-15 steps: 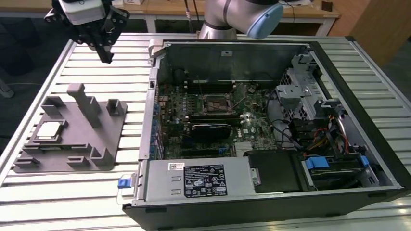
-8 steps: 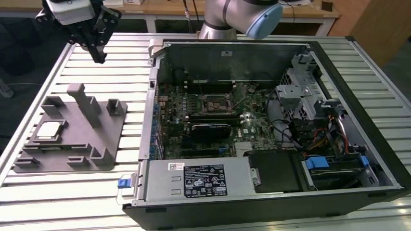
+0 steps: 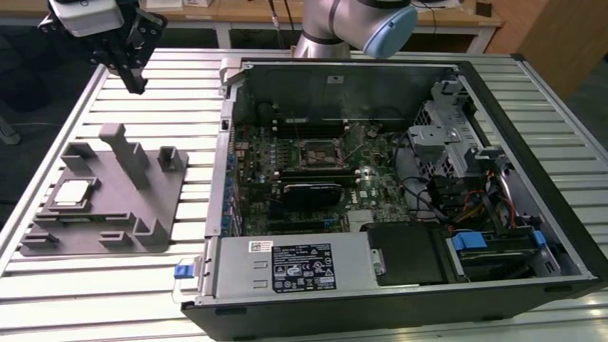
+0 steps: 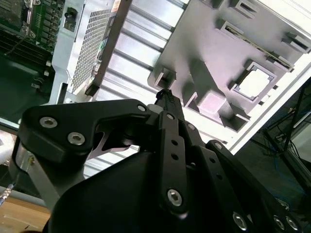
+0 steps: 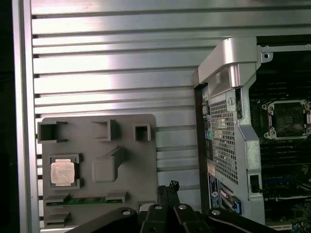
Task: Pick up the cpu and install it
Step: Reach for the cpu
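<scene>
The cpu (image 3: 74, 194) is a small silvery square lying flat in a pocket of the grey tray (image 3: 119, 210), on the exterior view's left. Both wrist views show the cpu (image 4: 256, 82) (image 5: 62, 172) seated in the tray (image 4: 209, 43) (image 5: 138, 162). My gripper (image 3: 135, 84) hangs high over the table beyond the tray's far end, well apart from the chip. Its black fingers are shut with nothing between them, tips together (image 4: 163, 95) (image 5: 167, 186). The motherboard's bare socket (image 3: 321, 152) (image 5: 287, 118) sits inside the open computer case.
The open computer case (image 3: 532, 235) takes up the exterior view's right and middle, its metal wall (image 5: 228, 126) standing beside the tray. The tray carries tall grey posts (image 3: 124, 153). A slatted metal table (image 3: 95, 285) lies under everything. The arm's base (image 3: 342, 28) stands behind the case.
</scene>
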`<state>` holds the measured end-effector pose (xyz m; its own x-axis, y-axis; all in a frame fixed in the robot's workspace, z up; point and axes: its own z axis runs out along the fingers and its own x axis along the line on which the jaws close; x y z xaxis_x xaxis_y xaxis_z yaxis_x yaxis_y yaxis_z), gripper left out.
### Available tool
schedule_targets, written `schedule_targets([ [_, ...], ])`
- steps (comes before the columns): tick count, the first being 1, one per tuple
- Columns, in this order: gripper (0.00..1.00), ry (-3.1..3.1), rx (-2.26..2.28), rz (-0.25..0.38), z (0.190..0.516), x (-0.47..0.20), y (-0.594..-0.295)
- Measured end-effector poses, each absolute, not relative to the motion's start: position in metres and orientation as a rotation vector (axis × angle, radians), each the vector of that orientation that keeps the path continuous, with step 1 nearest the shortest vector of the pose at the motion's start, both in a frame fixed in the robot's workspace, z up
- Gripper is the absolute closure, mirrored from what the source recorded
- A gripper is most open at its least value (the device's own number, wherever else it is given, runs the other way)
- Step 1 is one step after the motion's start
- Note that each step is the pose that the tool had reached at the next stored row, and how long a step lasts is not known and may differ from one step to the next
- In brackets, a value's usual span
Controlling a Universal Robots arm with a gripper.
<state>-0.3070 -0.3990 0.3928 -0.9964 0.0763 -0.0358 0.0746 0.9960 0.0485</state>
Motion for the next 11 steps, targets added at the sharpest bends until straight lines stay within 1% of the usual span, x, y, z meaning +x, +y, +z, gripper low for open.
schedule_targets([
  [11, 0.89, 3.101, 0.117, 0.073, 0.392, -0.322, -0.399],
])
